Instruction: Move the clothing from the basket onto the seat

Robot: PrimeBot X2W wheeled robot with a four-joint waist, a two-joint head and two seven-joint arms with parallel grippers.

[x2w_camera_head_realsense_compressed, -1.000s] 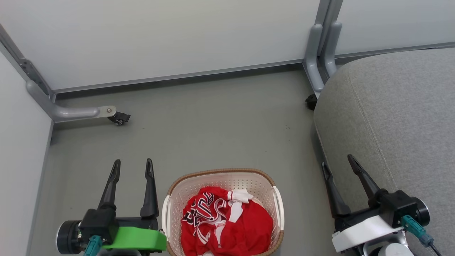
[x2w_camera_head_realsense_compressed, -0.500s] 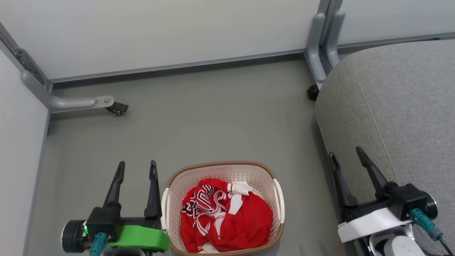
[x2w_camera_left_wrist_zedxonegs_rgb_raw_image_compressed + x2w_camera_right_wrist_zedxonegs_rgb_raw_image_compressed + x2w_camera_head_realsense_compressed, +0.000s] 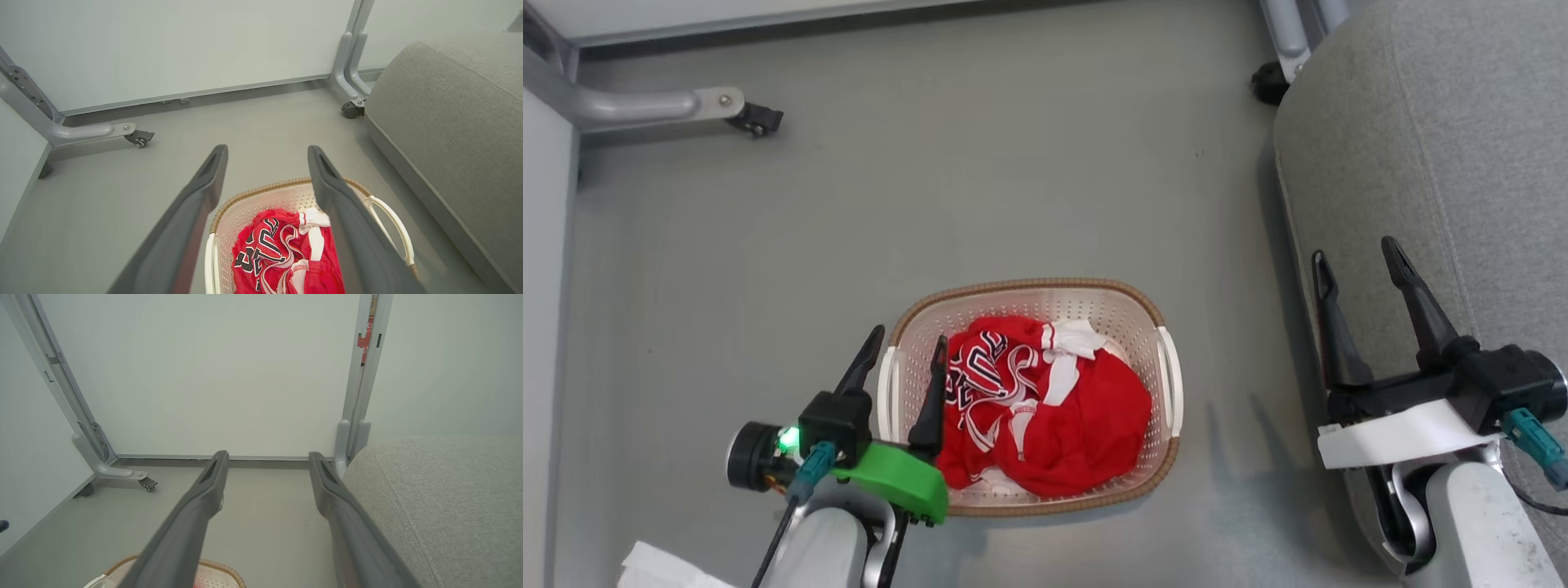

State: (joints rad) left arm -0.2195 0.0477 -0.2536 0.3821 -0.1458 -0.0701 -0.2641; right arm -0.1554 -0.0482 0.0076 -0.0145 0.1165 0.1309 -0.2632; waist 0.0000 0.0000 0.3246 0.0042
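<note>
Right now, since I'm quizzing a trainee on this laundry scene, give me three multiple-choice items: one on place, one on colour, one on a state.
1. Where does the clothing lie? A. on a shelf B. in the basket C. on a hanger
2. What colour is the basket's rim? A. brown B. blue C. black
3. How is the left claw? A. shut on clothing B. shut, empty C. open
Key: B, the red heap sits inside the basket walls; A, a brown woven band rings its top; C, its fingers stand wide apart.
</note>
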